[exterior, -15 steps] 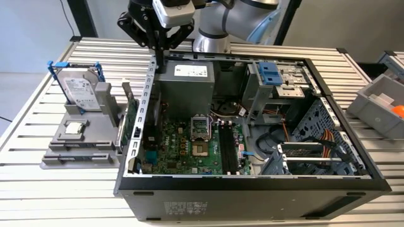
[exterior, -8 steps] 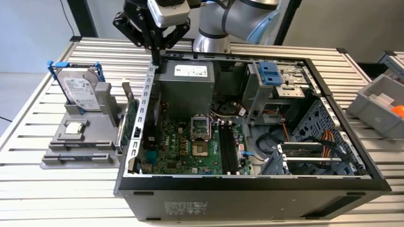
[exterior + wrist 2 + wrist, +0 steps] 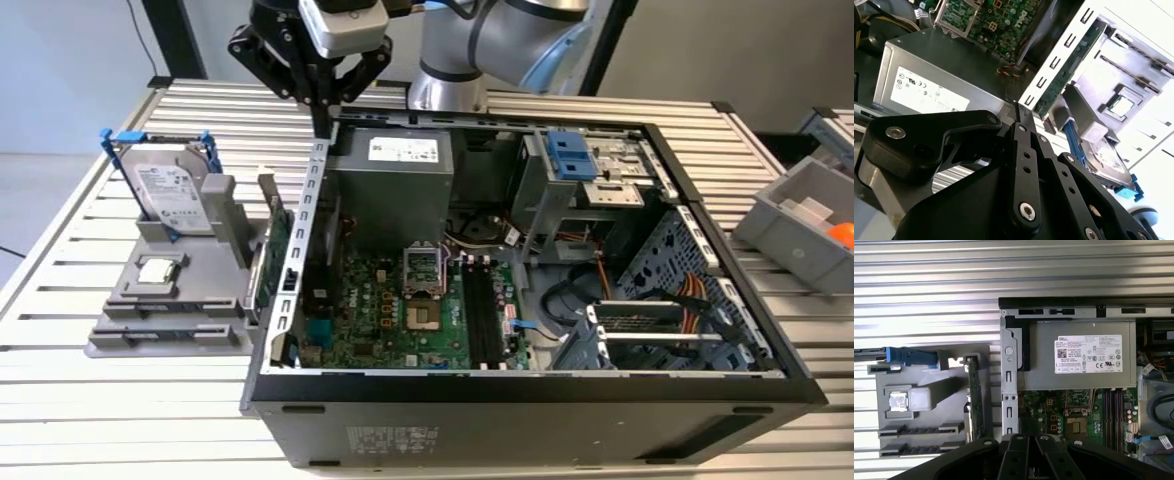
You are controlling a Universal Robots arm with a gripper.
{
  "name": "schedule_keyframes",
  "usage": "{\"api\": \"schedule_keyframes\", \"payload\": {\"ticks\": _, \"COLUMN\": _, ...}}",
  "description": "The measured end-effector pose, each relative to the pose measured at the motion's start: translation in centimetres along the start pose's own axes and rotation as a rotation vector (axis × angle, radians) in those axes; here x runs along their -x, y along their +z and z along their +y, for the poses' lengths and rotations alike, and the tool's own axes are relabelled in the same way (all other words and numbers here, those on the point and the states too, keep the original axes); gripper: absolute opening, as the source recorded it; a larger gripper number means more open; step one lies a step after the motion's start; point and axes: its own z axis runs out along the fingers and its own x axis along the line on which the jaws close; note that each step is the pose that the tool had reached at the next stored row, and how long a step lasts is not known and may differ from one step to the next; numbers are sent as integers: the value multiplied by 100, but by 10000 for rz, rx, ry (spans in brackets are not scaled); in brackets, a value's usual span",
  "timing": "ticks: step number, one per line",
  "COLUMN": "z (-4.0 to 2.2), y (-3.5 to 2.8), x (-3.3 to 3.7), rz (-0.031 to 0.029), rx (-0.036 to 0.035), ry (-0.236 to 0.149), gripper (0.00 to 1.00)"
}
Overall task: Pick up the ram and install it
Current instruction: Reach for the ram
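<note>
I hang above the rear edge of the open computer case (image 3: 534, 425), near the power supply (image 3: 387, 190), my fingers (image 3: 1024, 165) pinched together with no ram between them, so I judge this not the carry. Seating it calls for squaring its edge to the black memory slots (image 3: 483, 315).

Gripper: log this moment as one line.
gripper shut | over case corner by power supply | grasp: none | hard drive, green card in gray stand
</note>
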Motion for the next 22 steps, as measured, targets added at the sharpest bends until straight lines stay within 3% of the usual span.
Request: {"api": "schedule_keyframes", "payload": {"ticks": 22, "z": -8, "y": -3, "x": -176, "rz": 4, "rx": 0, "ry": -63, "gripper": 0}}
